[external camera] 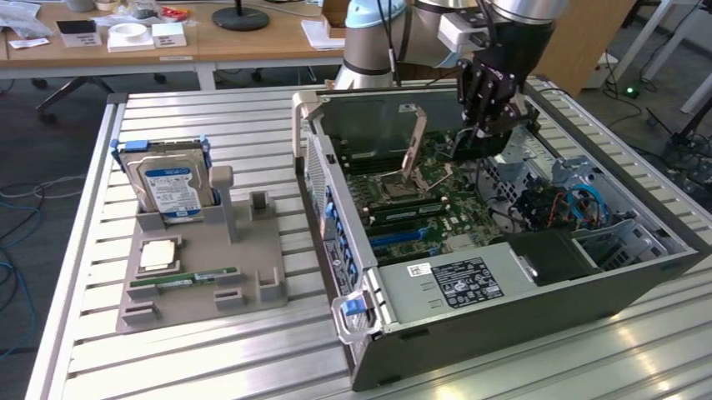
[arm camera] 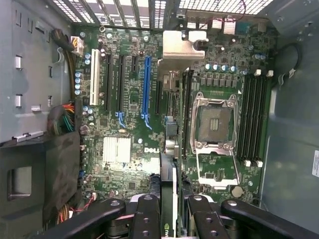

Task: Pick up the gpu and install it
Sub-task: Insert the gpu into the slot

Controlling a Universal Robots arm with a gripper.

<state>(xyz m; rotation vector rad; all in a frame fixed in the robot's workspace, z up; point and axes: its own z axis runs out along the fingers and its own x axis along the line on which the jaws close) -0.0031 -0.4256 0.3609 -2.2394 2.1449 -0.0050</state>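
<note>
**Hand** [arm camera: 172,206] clamped on the gpu [arm camera: 168,174], which hangs edge-on over the motherboard [arm camera: 124,149] inside the open case [external camera: 478,300]. For a clean seating, the card's long edge is best kept parallel with the blue slot [arm camera: 146,84] and brought down straight, clear of the CPU socket [arm camera: 215,122]. The wrist view gives the card's line against the slots, whereas the exterior view gives the hand's height above the board and, farther off on the counter [external camera: 223,367], the hard drive [external camera: 167,179], well apart from the case.
</note>
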